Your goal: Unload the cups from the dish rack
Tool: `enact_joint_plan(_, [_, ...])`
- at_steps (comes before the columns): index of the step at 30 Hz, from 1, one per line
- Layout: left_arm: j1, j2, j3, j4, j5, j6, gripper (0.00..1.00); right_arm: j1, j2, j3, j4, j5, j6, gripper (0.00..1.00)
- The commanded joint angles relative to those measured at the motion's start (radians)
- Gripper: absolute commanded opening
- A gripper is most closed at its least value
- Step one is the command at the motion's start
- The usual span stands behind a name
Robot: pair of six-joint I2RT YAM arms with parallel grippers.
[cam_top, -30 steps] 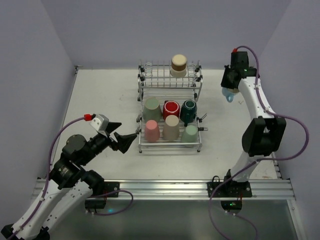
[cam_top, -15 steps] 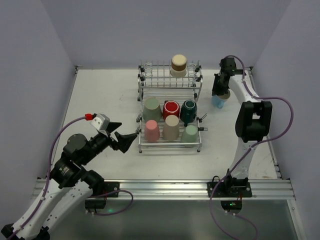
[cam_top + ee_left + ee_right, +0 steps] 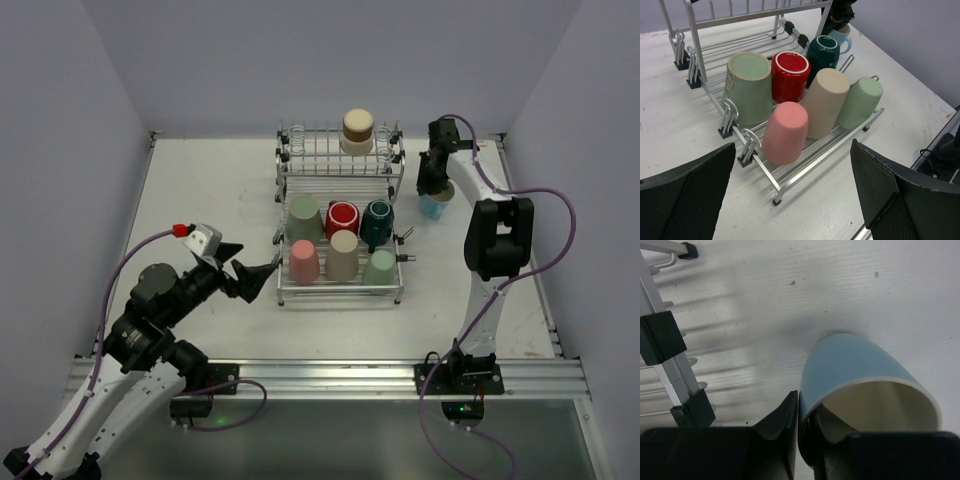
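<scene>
While clamping the light blue cup (image 3: 855,370) by its wall with the right end effector (image 3: 799,412), one finger inside the mouth and one outside, holds it mouth-up just to the right of the dish rack (image 3: 340,296), low over the white surface (image 3: 200,200); cannot tell whether resting there or hanging a hair above. Counts, as a judgement, for one cup of eight out of the rack, pending release. Leaves seven to unload. On the upper shelf: only the tan-brown cup (image 3: 357,130). On the lower tray, back row from the left: sage green cup (image 3: 302,217), red cup (image 3: 342,217), dark teal cup (image 3: 377,220). Front row, leaning on the slats: pink cup (image 3: 303,260), beige cup (image 3: 343,255), mint green cup (image 3: 380,267). Shows the left end effector (image 3: 248,268) spread wide and empty, hovering just off the tray's near-left corner, closest to the pink cup and touching nothing. Reads as barely begun: first letting go of the light blue cup, then seven more lifts, probably starting with the front row on the left side.
</scene>
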Motion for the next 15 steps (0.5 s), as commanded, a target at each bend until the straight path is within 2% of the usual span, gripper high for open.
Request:
enact_joint_plan(1, [0.016,0.014,-0.003,0.0,0.021,0.02,1.0,-0.002,-0.028,0.042,0.012,0.04,-0.001,0.22])
enact_joint_plan(2, [0.019,0.02,-0.003,0.0,0.021,0.023,1.0,-0.001,-0.048,0.04,0.015,0.039,0.001,0.32])
enact_joint_plan(6, [0.026,0.049,0.01,0.0,0.012,0.029,1.0,-0.002,-0.124,0.028,0.049,0.014,0.011,0.56])
enact_joint_plan(7, [0.026,0.056,0.011,0.0,0.009,0.028,1.0,-0.002,-0.138,0.028,0.05,0.008,0.016,0.58])
enact_joint_plan(8, [0.026,0.069,0.013,0.0,0.0,0.026,1.0,-0.002,-0.155,0.026,0.05,0.005,0.018,0.64])
enact_joint_plan(11, [0.026,0.092,0.023,0.019,-0.017,0.009,1.0,-0.002,-0.245,-0.016,0.075,0.005,0.036,0.71])
enact_joint_plan(12, [0.026,0.1,0.034,0.025,-0.024,-0.003,1.0,-0.004,-0.309,-0.068,0.11,0.008,0.044,0.77])
enact_joint_plan(15, [0.026,0.146,0.088,0.045,-0.028,-0.027,1.0,-0.004,-0.432,-0.227,0.212,-0.012,0.079,0.84])
